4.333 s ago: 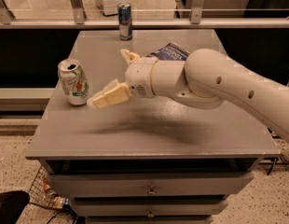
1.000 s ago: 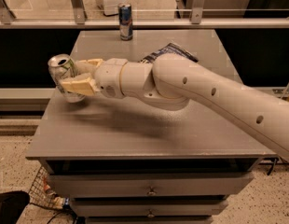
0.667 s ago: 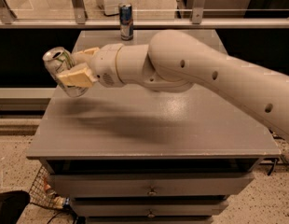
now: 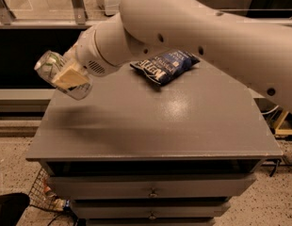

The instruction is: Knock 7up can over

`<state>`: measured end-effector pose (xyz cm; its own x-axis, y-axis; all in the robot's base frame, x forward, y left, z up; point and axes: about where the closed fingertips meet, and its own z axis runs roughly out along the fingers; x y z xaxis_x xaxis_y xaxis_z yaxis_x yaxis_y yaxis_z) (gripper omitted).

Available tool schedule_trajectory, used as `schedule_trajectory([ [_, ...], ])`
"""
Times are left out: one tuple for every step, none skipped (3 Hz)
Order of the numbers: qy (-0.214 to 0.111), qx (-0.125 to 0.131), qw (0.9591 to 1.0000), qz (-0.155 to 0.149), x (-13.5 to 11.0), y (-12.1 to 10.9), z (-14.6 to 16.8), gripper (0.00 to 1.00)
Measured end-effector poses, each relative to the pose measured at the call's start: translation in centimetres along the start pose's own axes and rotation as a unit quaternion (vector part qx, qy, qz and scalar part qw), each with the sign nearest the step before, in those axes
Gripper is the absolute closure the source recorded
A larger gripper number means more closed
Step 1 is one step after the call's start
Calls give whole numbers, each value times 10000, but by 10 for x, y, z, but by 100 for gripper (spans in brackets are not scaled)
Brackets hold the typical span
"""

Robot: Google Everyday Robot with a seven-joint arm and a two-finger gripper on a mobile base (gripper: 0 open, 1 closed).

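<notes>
At the left, the 7up can (image 4: 48,65) hangs in the air over the left edge of the desk (image 4: 150,126). Its long axis is tilted, with the top pointing up and left. The gripper (image 4: 67,77) is pinching it across the body, so I think the desk surface to lay it on is below and to the right.

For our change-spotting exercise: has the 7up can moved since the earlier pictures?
Yes. The 7up can, once upright on the table, now hangs tilted in the gripper above the table's left edge.
</notes>
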<state>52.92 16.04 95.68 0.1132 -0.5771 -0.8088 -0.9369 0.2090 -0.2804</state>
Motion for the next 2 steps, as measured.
schedule_trajectory([
  [906,-292,9954,-109,12,15,6,100],
  [1764,-405,9835,-57,33,23,13,100],
])
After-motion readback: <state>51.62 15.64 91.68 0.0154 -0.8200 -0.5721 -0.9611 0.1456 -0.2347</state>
